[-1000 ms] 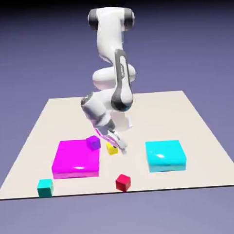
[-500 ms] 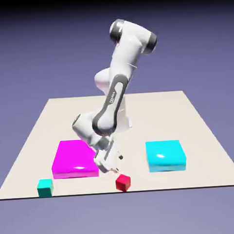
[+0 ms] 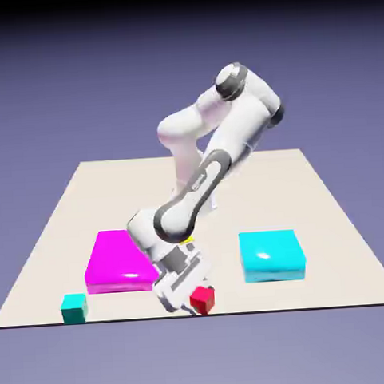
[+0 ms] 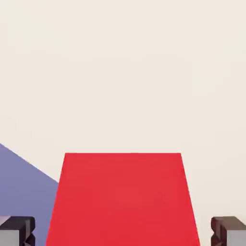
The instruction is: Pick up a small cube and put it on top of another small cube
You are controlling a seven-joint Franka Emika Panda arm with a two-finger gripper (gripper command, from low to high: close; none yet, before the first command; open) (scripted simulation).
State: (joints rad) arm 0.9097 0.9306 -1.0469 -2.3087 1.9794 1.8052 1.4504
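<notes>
My gripper is down at the table's near edge, and in the hand view my two grey fingertips stand one on either side of the small red cube, which fills the space between them. The jaws are still wide open around it, and a thin strip of background shows between each pad and the cube's side faces, so I do not yet grip it but only bracket it. The cube sits on the table near the front edge, between the flat magenta block and the flat cyan block, with a small teal cube well apart toward the exterior view's left. I judge this to be the grasp step, with nothing lifted or stacked so far. The next move calls for a firm, square squeeze, then a straight lift clear of the table before carrying the cube over to another small cube. As a cube it has no long axis; in the hand view its flat top faces me squarely and its sides run roughly parallel to my pads, so the hold should be face to face rather than on corners.
</notes>
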